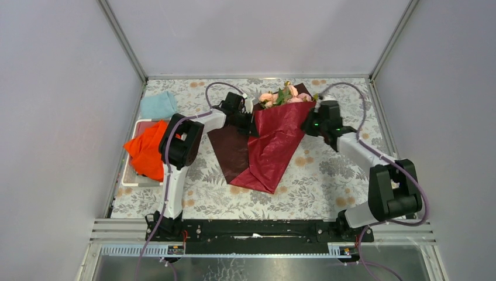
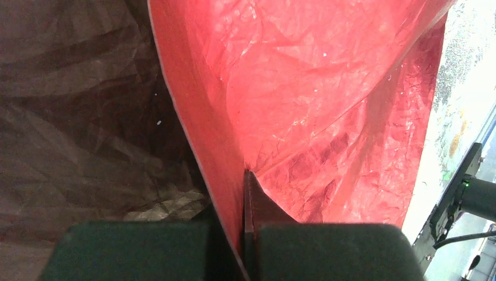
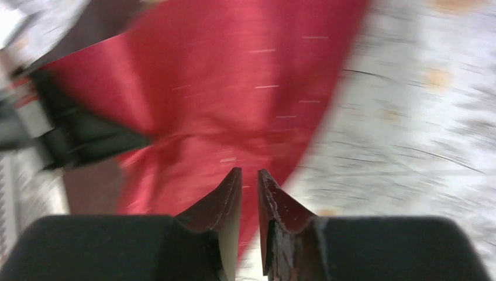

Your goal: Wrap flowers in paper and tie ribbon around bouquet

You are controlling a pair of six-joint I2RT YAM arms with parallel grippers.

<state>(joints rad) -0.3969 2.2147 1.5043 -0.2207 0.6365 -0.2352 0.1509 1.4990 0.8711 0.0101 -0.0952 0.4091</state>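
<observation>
Two claws are flanking the paper [image 1: 275,143], which is lying on the bench [image 1: 333,170] with the flowers [image 1: 285,95] poking out its far end. The left claw [image 2: 246,175] is pinching the paper's edge tight, and the right claw [image 3: 249,171] is gaping slightly, gripping nothing.

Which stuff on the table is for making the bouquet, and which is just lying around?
For the job: pink flowers, dark red paper.
Just lying about: orange cloth, light blue cloth, white tray under the orange cloth.
</observation>
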